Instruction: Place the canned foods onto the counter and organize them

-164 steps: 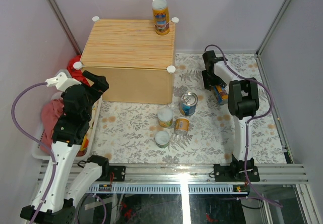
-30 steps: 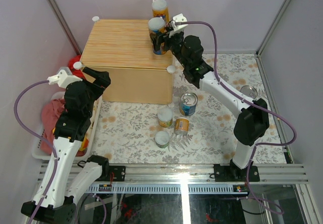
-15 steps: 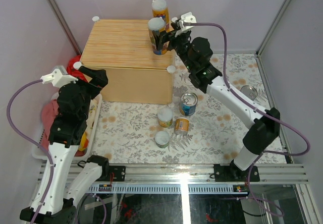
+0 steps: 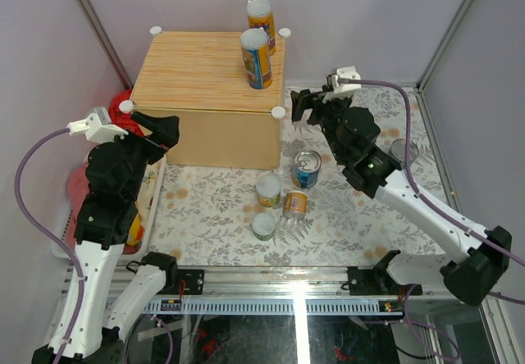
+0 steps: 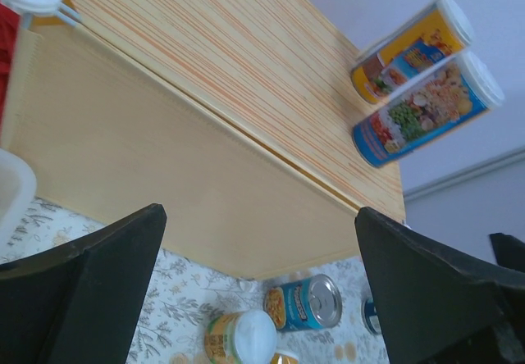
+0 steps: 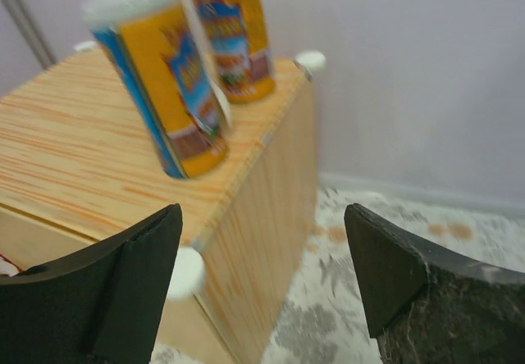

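The light-wood counter (image 4: 197, 73) bears two tall orange-and-blue cans standing upright at its right edge: one at the back corner (image 4: 262, 21) and one just in front of it (image 4: 256, 57). My right gripper (image 4: 299, 106) hangs open and empty to the right of the counter's front right corner; in its wrist view both cans (image 6: 161, 85) (image 6: 229, 33) stand beyond its fingers. My left gripper (image 4: 162, 126) is open and empty at the counter's front left corner. On the floral mat lie a blue can (image 4: 306, 169), a green-yellow can (image 4: 268, 190), an orange can (image 4: 295, 204) and a short can (image 4: 263, 225).
Another silver-lidded can (image 4: 404, 150) stands at the mat's right, behind my right arm. A white basket (image 4: 59, 245) with red clothes sits left of the counter under my left arm. White knobs (image 4: 278, 112) mark the counter's corners. Walls enclose the back and sides.
My right gripper has let go of the second tall can on the counter and pulled back right and down, off the counter. The left arm has hardly moved.
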Robot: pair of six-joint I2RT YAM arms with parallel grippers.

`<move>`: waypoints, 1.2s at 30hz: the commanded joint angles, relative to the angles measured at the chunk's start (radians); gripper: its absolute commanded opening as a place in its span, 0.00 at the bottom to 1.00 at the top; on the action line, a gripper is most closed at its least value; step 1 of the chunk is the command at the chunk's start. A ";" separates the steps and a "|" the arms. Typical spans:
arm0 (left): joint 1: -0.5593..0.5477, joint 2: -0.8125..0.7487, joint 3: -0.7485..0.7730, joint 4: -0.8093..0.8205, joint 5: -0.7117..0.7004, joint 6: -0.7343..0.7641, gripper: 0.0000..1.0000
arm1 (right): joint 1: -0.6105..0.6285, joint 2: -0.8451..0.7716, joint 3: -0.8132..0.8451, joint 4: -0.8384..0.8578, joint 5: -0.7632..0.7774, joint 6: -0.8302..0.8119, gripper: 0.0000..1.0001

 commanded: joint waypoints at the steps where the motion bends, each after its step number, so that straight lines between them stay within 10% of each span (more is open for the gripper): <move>1: 0.010 -0.008 -0.019 0.055 0.151 0.021 1.00 | 0.007 -0.113 -0.098 -0.123 0.176 0.113 0.87; 11: 0.009 -0.004 -0.078 0.068 0.294 0.017 1.00 | 0.009 -0.180 -0.295 -0.329 0.187 0.306 0.89; 36: 0.007 0.060 -0.115 0.078 0.337 0.047 1.00 | 0.009 0.028 -0.428 -0.216 -0.007 0.342 0.99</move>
